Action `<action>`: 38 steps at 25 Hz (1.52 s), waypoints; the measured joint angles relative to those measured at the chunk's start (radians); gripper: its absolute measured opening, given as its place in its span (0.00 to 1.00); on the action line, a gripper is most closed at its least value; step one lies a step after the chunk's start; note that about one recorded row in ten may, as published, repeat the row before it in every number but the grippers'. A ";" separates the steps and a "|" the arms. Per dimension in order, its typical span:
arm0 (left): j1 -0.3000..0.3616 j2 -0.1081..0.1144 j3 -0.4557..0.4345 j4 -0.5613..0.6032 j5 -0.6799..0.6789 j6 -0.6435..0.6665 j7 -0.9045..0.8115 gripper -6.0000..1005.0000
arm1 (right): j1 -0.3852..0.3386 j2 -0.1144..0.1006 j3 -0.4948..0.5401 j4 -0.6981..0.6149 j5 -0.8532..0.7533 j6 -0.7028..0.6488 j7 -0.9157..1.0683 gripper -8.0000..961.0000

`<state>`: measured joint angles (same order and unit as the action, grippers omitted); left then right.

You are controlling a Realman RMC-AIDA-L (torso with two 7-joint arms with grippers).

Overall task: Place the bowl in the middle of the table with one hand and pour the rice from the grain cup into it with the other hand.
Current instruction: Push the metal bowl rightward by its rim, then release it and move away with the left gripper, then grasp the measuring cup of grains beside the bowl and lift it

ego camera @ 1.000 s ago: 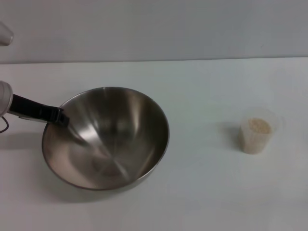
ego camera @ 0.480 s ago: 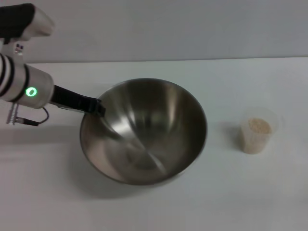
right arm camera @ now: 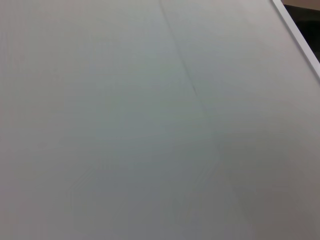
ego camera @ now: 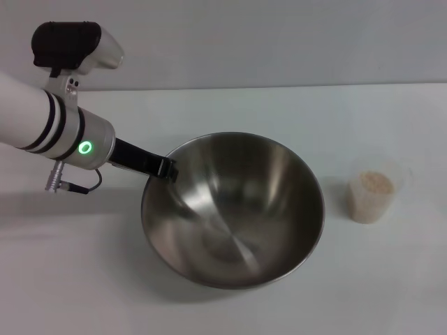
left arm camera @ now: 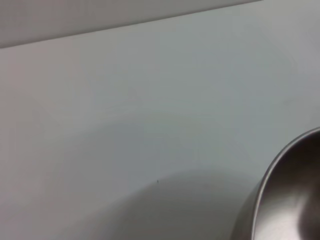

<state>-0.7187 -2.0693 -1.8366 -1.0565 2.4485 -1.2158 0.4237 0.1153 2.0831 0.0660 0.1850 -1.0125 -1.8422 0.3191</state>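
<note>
The large steel bowl [ego camera: 237,202] is near the middle of the white table [ego camera: 279,112], and nothing lies in it. My left gripper [ego camera: 166,169] reaches in from the left and is shut on the bowl's left rim with its dark fingers. The left wrist view catches only a slice of the bowl's rim [left arm camera: 280,200] over the table. The clear grain cup [ego camera: 370,199] stands upright to the right of the bowl, apart from it, with the rice [ego camera: 376,183] filling it. The right gripper shows in no view.
The pale grey wall [ego camera: 279,42] runs along the table's far edge. The right wrist view holds only bare tabletop [right arm camera: 125,125] and the table's edge [right arm camera: 300,40] at one corner.
My left arm has carried the bowl to the right, from the left side towards the middle of the table. The grain cup has not moved.
</note>
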 joint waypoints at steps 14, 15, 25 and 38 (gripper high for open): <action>-0.021 0.002 0.071 0.008 -0.036 0.013 0.016 0.08 | 0.002 0.000 0.000 0.001 0.000 0.000 0.000 0.85; -0.021 0.002 0.071 0.008 -0.036 0.013 0.016 0.08 | 0.003 0.000 0.000 0.001 0.000 0.000 0.000 0.85; -0.016 0.001 0.084 -0.056 -0.039 0.030 0.049 0.35 | 0.000 0.000 0.000 -0.002 0.000 0.001 -0.006 0.85; 0.348 0.002 0.332 -0.505 0.102 0.760 0.193 0.73 | 0.003 0.000 0.000 -0.005 0.000 0.002 -0.007 0.85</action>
<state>-0.3711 -2.0670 -1.5046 -1.5611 2.5506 -0.4563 0.6165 0.1182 2.0832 0.0658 0.1798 -1.0124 -1.8406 0.3120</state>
